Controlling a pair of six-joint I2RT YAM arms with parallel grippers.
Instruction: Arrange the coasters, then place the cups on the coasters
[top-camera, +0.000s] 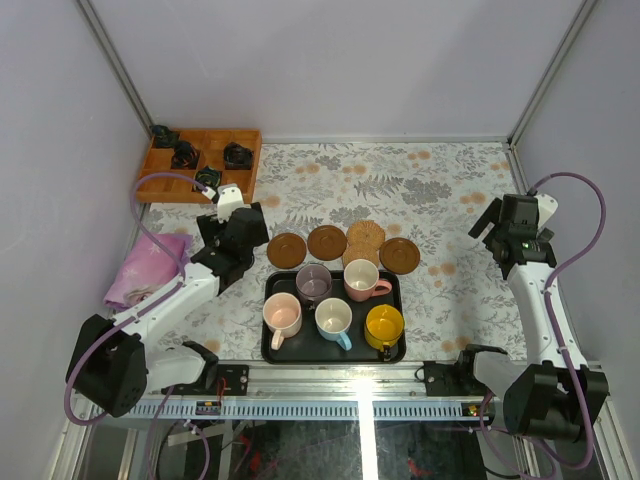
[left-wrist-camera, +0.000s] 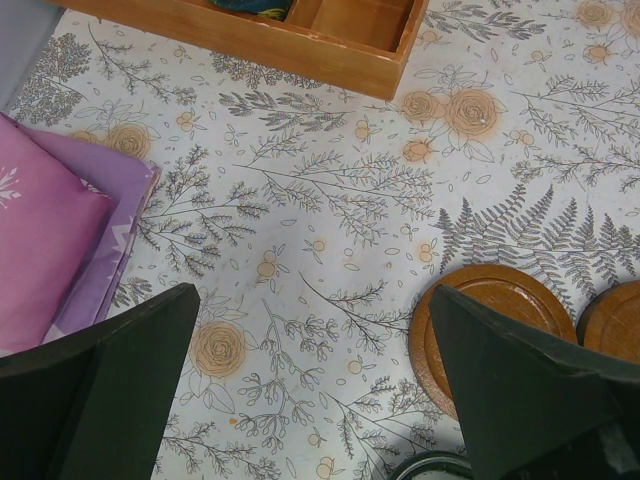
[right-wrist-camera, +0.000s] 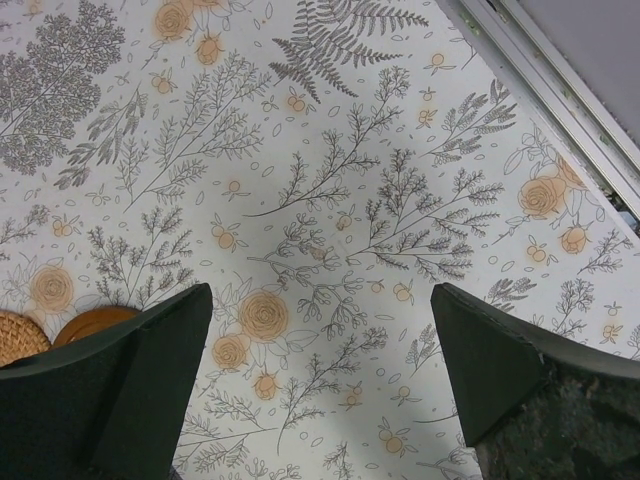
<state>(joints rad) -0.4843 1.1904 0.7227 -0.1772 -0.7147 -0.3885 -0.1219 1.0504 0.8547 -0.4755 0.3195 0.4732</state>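
Left pincer (left-wrist-camera: 312, 395) spread, empty, at 9 o'clock of coasters (top-camera: 326, 242). Right pincer (right-wrist-camera: 320, 385) spread, empty, at 3 o'clock. The coasters lie in a row on desk (top-camera: 450, 190), 12 o'clock of tray (top-camera: 300, 352) holding cups (top-camera: 333, 318).

2 white arms (top-camera: 170, 300), black joints (top-camera: 105, 370), purple cables (top-camera: 580, 180), dark fingers (left-wrist-camera: 110, 400)

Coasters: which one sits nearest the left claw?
The leftmost dark wood coaster, at the end of the row, just right of the left claw; the rest lie farther right.
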